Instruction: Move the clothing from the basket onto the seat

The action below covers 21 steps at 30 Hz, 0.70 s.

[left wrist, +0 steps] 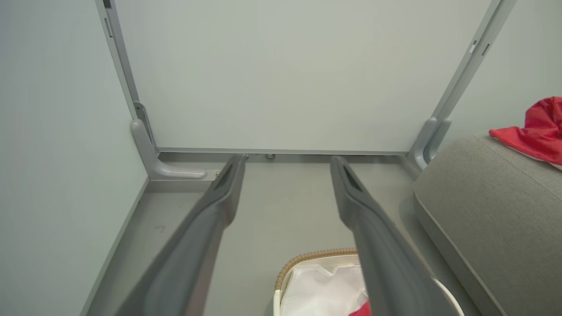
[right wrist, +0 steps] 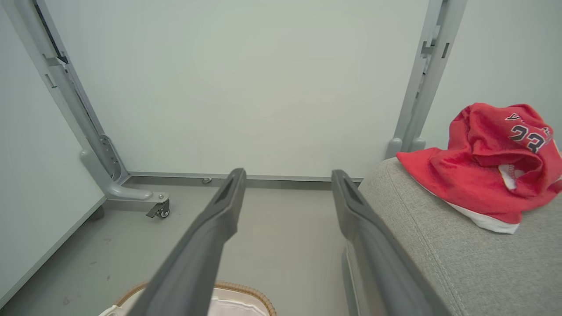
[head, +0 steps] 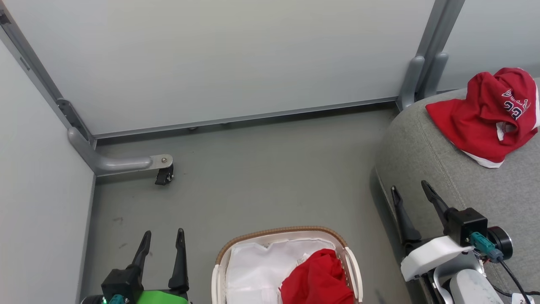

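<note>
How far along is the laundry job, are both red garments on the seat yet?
About halfway. Done: one red garment lies crumpled on the grey seat. In hand: nothing; the left gripper and right gripper are both open and empty. Left: the second red garment sits in the basket, on its white liner.

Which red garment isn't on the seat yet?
The garment in the basket, against the white liner. The numbered garment already lies on the grey seat.

Garment (head: 317,276) in basket (head: 278,231), second garment (head: 476,122) on seat (head: 422,147)
</note>
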{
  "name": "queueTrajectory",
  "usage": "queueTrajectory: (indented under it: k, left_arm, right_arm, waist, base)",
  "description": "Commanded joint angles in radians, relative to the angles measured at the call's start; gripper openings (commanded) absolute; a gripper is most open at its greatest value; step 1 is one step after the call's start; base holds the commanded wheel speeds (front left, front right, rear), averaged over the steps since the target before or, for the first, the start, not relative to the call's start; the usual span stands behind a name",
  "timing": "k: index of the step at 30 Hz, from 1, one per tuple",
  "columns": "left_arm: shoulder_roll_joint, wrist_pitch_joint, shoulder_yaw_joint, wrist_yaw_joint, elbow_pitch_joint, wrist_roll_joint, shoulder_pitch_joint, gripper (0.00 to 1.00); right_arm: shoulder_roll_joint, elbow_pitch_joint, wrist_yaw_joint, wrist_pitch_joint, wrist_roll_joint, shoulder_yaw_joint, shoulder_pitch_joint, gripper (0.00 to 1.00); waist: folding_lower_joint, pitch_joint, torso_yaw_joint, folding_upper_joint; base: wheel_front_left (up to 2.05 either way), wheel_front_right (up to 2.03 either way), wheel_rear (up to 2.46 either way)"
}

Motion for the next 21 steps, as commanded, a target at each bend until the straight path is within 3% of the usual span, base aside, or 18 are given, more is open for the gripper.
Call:
queueTrajectory:
  k: [1,9,15,21]
  left_arm:
    - [0.001,0.001,-0.005,-0.006,-0.003,0.008,-0.024,1.00]
    - [0.001,0.001,-0.109,-0.028,0.048,0.040,-0.152,1.00]
    - [0.003,0.001,-0.305,-0.044,0.178,0.093,-0.317,1.00]
    - [0.003,0.001,-0.499,-0.050,0.338,0.073,-0.478,1.00]
  right_arm:
    - [-0.004,-0.010,-0.001,0.000,-0.003,-0.009,0.005,1.00]
    - [-0.004,-0.059,-0.001,0.000,-0.034,-0.077,-0.078,1.00]
    - [-0.003,-0.102,-0.001,0.000,-0.049,-0.140,-0.156,1.00]
    - [-0.003,-0.134,-0.001,0.000,-0.034,-0.160,-0.231,1.00]
  waist:
    - [0.0000,0.015,-0.007,0.0000]
    - [0.0000,0.149,-0.049,0.0000]
    - [0.0000,0.298,-0.083,0.0000]
    - [0.0000,0.457,-0.139,0.0000]
  base:
    - [0.00,0.00,0.00]
    - [0.00,0.00,0.00]
    - [0.00,0.00,0.00]
    - [0.00,0.00,0.00]
